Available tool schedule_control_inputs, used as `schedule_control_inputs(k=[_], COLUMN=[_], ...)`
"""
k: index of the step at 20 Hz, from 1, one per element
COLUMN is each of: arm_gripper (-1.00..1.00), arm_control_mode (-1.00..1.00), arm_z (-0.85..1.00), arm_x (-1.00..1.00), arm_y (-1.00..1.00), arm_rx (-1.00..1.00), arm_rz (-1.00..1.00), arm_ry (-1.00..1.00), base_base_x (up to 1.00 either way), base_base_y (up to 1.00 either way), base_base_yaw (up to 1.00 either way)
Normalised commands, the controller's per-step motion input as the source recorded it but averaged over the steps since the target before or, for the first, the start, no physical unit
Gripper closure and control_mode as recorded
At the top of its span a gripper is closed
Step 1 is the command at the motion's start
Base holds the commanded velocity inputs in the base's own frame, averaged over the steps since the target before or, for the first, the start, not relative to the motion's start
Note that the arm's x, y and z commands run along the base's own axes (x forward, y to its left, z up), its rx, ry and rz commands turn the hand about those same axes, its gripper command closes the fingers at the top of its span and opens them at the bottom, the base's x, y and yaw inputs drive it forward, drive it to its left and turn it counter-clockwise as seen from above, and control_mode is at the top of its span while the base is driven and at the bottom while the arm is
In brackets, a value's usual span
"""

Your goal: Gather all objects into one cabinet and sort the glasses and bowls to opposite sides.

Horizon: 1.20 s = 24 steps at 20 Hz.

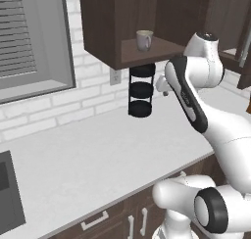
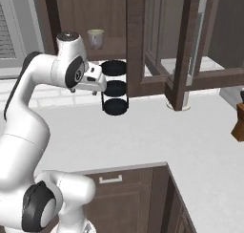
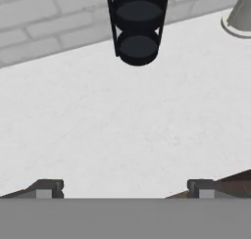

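Note:
A pale grey-beige mug [image 1: 144, 39] [image 2: 96, 38] stands upright on the bottom shelf of the dark brown wall cabinet [image 1: 103, 27] [image 2: 136, 41], near the shelf's front edge. One glass-paned cabinet door [image 2: 186, 46] with a grey bar handle hangs open to the right. My gripper [image 3: 125, 190] is open with nothing between its fingertips [image 3: 49, 189]. It hovers over the white counter, below the cabinet and in front of a black rack. The orange tumblers and the wooden bowl are out of view.
A black three-tier rack [image 1: 141, 91] [image 2: 115, 88] [image 3: 138, 27] stands on the white counter [image 1: 98, 155] against the brick wall under the cabinet. A grey cone-shaped base [image 3: 240, 15] sits right of it. A sink [image 1: 7, 194] lies far left and a brown object [image 2: 238, 124] far right.

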Motion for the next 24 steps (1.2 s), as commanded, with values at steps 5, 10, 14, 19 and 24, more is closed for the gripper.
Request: schedule_control_inputs(k=[5, 10, 14, 19, 24], arm_gripper=[-1.00, -1.00, -1.00, -1.00, -1.00], arm_control_mode=[-1.00, -1.00, -1.00, -1.00, -1.00], arm_z=[0.61, 0.42, 0.28, 0.41, 0.40], arm_x=[0.14, 0.09, 0.01, 0.11, 0.18], arm_y=[0.00, 0.00, 0.00, 0.00, 0.00], arm_rx=[0.07, 0.03, 0.00, 0.01, 0.01], arm_rz=[0.00, 0.00, 0.00, 0.00, 0.00], arm_ry=[-0.22, -0.20, -0.17, -0.26, -0.26], base_base_x=[0.00, 0.00, 0.00, 0.00, 0.00], base_base_y=[0.00, 0.00, 0.00, 0.00, 0.00], base_base_yaw=[0.00, 0.00, 0.00, 0.00, 0.00])
